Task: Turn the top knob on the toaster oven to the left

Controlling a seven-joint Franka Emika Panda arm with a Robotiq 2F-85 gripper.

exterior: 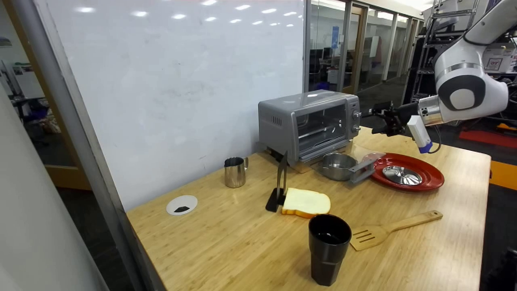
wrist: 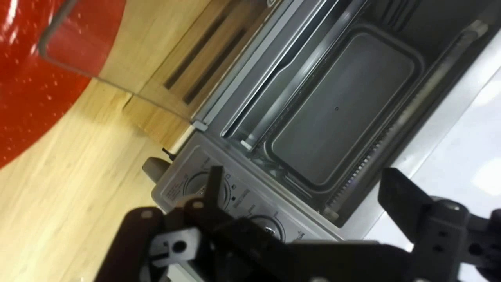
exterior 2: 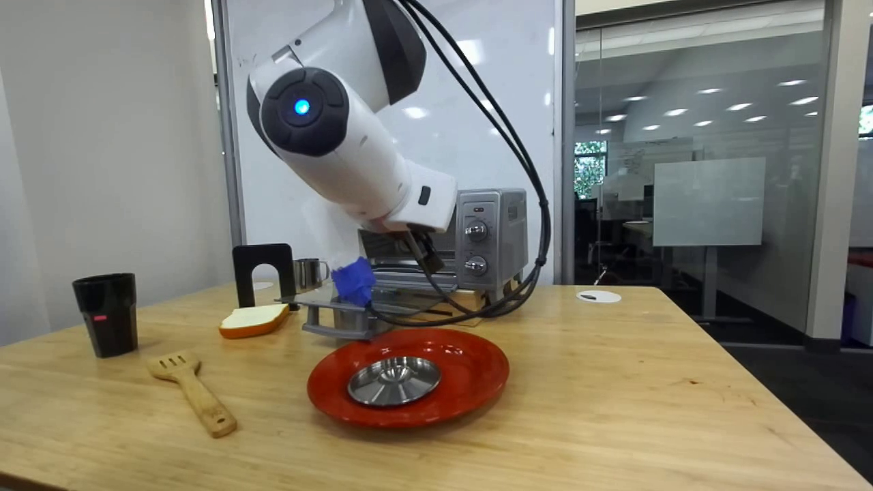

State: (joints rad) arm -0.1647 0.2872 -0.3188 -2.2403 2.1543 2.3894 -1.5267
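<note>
The tool (wrist: 303, 174) is spread wide, gripping nothing, near the top knob (exterior 2: 477, 230) of the boxy grey toaster oven (exterior: 278, 127), which stands along the wood-grained surface's (exterior: 250, 242) edge by the whiteboard (exterior: 181, 101); contact is unclear. In the wrist view one finger (wrist: 214, 186) overlaps the lower knob (exterior 2: 476, 265), so an off-centre squeeze might snag or turn the wrong one. Shiny, rounded metal could slip under a weak pinch, and rotating the tool may knock the lowered glass door (wrist: 137, 70), its clear pane overlapping the glossy red plate (wrist: 35, 102).
</note>
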